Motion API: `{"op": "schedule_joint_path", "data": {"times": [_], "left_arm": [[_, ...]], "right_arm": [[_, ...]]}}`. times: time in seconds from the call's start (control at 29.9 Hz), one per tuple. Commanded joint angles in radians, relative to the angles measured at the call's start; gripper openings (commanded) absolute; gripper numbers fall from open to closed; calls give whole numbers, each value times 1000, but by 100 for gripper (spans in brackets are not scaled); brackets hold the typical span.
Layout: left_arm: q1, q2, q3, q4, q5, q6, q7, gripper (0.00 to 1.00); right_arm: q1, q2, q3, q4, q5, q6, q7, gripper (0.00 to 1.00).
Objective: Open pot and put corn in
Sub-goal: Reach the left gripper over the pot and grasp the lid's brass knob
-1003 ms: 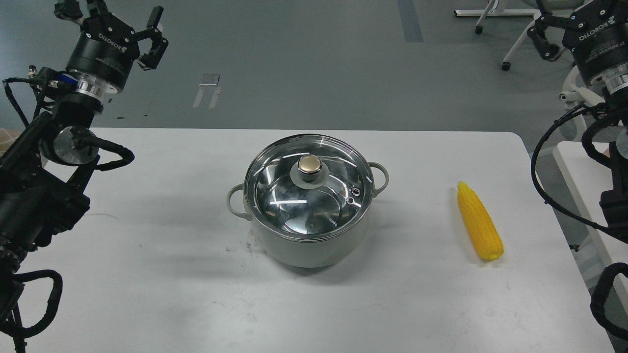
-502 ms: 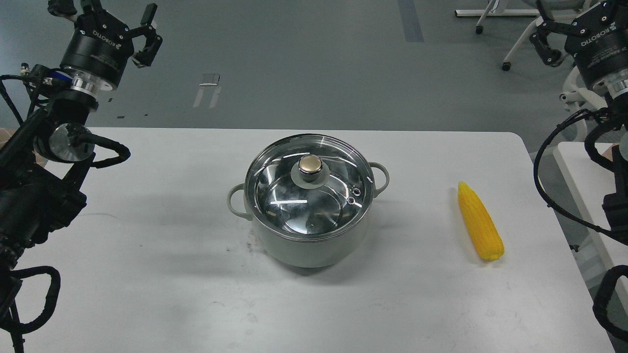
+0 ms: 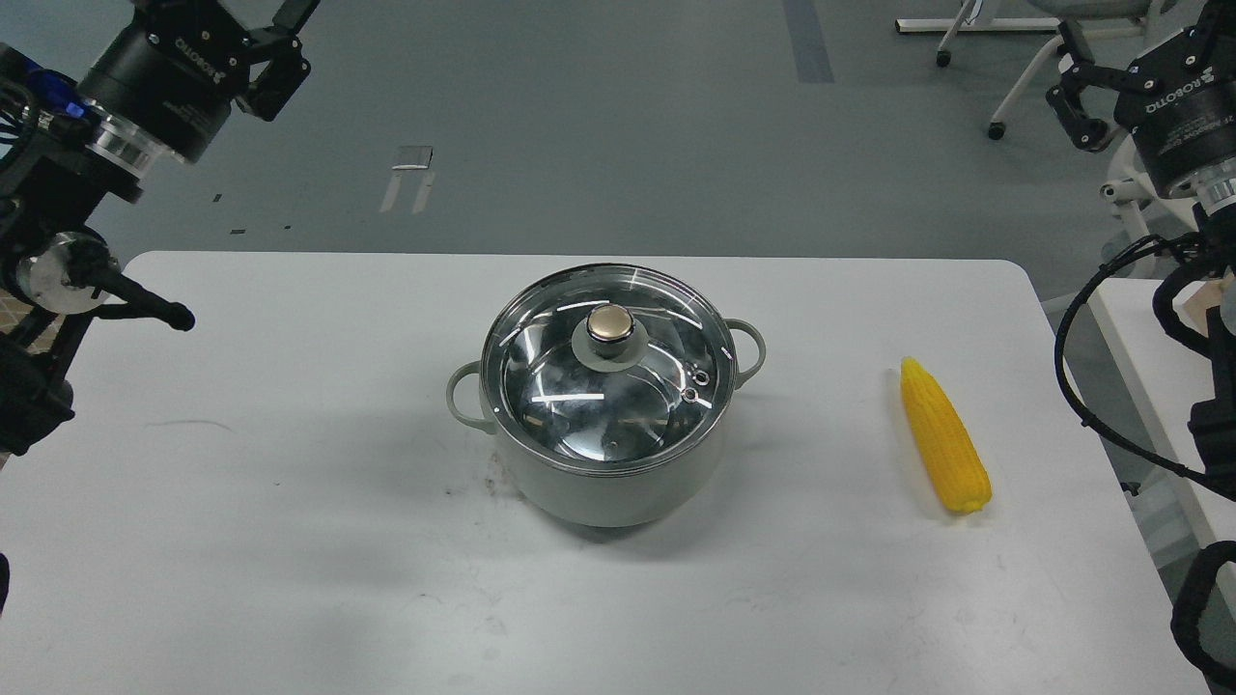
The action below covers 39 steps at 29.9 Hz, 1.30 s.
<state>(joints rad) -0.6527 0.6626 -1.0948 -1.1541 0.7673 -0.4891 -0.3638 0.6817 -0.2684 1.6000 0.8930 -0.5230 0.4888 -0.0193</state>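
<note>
Nearest on the white table (image 3: 290,541) stands the pot (image 3: 603,483), about mid-table, its glass lid (image 3: 603,386) seated squarely inside the steel rim and the gold knob (image 3: 609,323) upright toward the lid's far side. Well to the right, apart from the pot, the corn (image 3: 943,436) lies flat with its pointed tip away from the robot and its blunt end nearer. Nothing touches either object, so by my reading the task has not begun: the lid comes off first. Farther back, both arms hang high beyond the table's far corners. The left gripper (image 3: 275,43) is cut by the top edge, so I cannot tell how wide its fingers stand; the right gripper (image 3: 1125,58) seems spread apart and empty. The risks lie ahead. The knob is small, round and polished, so an off-centre pinch could slip and drop the glass lid back against the rim. The corn is tapered and round, so a grasp near the thin tip could let it roll or swing, striking the pot's edge.
</note>
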Motion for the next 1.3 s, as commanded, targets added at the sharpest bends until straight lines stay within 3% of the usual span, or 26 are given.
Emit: {"op": "schedule_joint_path", "data": {"times": [0.0, 0.1, 0.23, 0.3, 0.43, 0.54, 0.64, 1.24, 1.27], "left_arm": [[-2, 19, 18, -142, 369, 0, 2, 93], [-4, 14, 58, -196, 639, 0, -6, 93], [-2, 3, 117, -271, 978, 0, -78, 93], [-4, 3, 154, -279, 1039, 0, -87, 93], [-39, 8, 344, -279, 1248, 134, -92, 91], [-73, 5, 445, -279, 1313, 202, -90, 81], [-99, -23, 507, -268, 1340, 224, -89, 81], [-87, -90, 546, -208, 1376, 228, -86, 81], [-87, -92, 546, -208, 1376, 228, -86, 76]], "right_arm": [[-10, 0, 6, 0, 0, 0, 1, 100], [-11, 0, 8, 0, 0, 0, 1, 100], [-16, -2, 18, 1, 0, 0, 2, 100], [-17, -3, 20, 0, 0, 0, 2, 100], [-19, -12, 26, 0, 0, 0, 2, 100], [-21, -12, 37, 0, 0, 0, 2, 100], [-22, -12, 38, 0, 1, 0, 2, 100], [-24, -12, 40, -2, 0, 0, 2, 100], [-24, -12, 40, -2, 0, 0, 2, 100]]}}
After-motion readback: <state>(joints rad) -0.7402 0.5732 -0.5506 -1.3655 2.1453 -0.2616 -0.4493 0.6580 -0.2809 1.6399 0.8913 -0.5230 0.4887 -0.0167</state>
